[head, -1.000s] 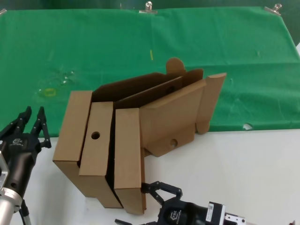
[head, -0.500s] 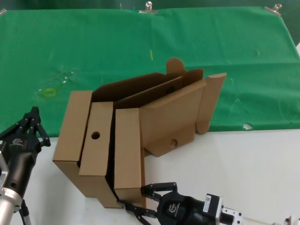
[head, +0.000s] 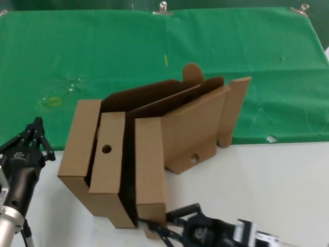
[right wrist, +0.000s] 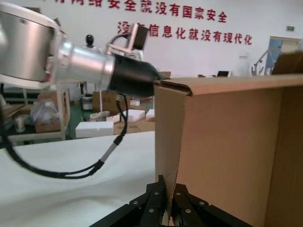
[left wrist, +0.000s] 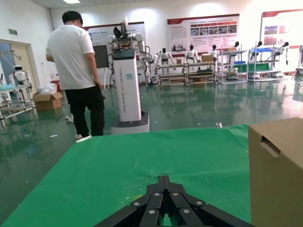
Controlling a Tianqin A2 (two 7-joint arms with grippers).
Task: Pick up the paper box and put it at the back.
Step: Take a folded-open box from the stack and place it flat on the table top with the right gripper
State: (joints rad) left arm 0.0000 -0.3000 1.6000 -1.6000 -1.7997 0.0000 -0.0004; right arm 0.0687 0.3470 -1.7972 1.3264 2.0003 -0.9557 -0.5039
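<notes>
The right tool (head: 160, 229) pinched the shallow brown corrugated-cardboard paper box (head: 149, 170) by its near flap edge, drawing the box away from the others; the left tool (head: 32, 135) waited closed beside it.

Right pincer (head: 157, 229) pinched shut; left pincer (head: 35, 135) closed, idle.

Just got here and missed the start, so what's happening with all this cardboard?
The right gripper is at the near end of the paper box, its fingers pinching the cardboard edge, as the right wrist view shows. The box stands among other cardboard pieces straddling the white tabletop and the green cloth at the back. The left gripper waits shut, off to the left.
</notes>
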